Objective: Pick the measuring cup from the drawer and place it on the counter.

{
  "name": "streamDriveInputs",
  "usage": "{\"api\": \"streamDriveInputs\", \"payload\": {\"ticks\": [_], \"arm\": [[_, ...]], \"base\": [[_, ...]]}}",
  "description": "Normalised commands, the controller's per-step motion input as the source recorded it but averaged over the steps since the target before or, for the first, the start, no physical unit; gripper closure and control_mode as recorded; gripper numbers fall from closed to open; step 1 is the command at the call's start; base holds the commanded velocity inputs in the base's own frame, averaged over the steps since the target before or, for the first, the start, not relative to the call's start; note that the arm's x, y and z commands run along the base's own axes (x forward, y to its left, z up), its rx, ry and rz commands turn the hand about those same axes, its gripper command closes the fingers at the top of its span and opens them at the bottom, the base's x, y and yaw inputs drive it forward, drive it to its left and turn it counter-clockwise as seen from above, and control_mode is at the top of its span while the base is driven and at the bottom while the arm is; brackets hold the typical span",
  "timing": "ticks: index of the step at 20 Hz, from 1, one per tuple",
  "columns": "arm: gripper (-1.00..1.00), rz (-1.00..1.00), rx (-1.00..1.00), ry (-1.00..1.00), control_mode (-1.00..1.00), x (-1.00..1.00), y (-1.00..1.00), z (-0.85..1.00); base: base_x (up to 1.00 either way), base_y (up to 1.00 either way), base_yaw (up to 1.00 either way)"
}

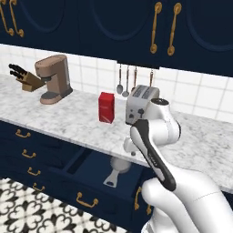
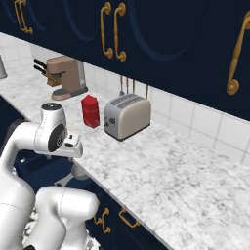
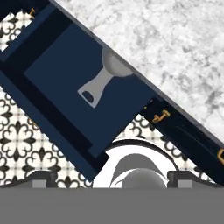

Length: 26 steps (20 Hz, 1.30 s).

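Note:
The wide navy drawer (image 1: 86, 167) stands pulled out under the marbled counter (image 1: 82, 119), its curved gold handle (image 1: 86, 200) on the front. Inside lies the grey measuring cup (image 3: 111, 70): its round bowl sits partly under the counter's edge and its flat handle with the hole points toward the drawer's front. In the left base view the cup (image 1: 115, 169) rests near the drawer's right side. My gripper (image 3: 111, 180) hovers above the drawer and looks down into it. It is open, the fingertips wide apart with nothing between them, well clear of the cup.
On the counter stand a toaster (image 1: 141, 103), a red box (image 1: 106, 107), a coffee machine (image 1: 53, 78) and a knife block (image 1: 27, 78). Spoons hang on the tiled wall (image 1: 127, 79). Narrower navy drawers (image 1: 27, 154) lie to the left, above a patterned floor (image 1: 27, 214).

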Motion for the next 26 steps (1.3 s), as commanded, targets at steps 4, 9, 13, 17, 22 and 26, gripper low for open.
{"api": "streamDriveInputs", "payload": {"ticks": [4, 9, 13, 17, 22, 26], "arm": [[-1.0, -0.03, 0.0, 0.13, -1.0, 0.0, 0.78, -0.23], [-1.0, -0.02, 0.0, 0.1, -1.0, 0.0, 0.71, -0.28], [-1.0, -0.21, 0.0, 0.06, -1.0, 0.01, 0.57, -0.25], [-1.0, -0.23, 0.0, 0.05, -1.0, 0.18, 0.39, -0.32], [-1.0, -0.19, 0.0, 0.01, -1.0, 0.44, 0.06, -0.26], [-1.0, -0.08, 0.0, 0.08, -1.0, 0.46, 0.1, -0.27]], "base": [[0.0, 0.0, 0.0], [0.0, 0.0, 0.0], [0.0, 0.0, 0.0], [0.0, 0.0, 0.0], [0.0, 0.0, 0.0], [0.0, 0.0, 0.0]]}}
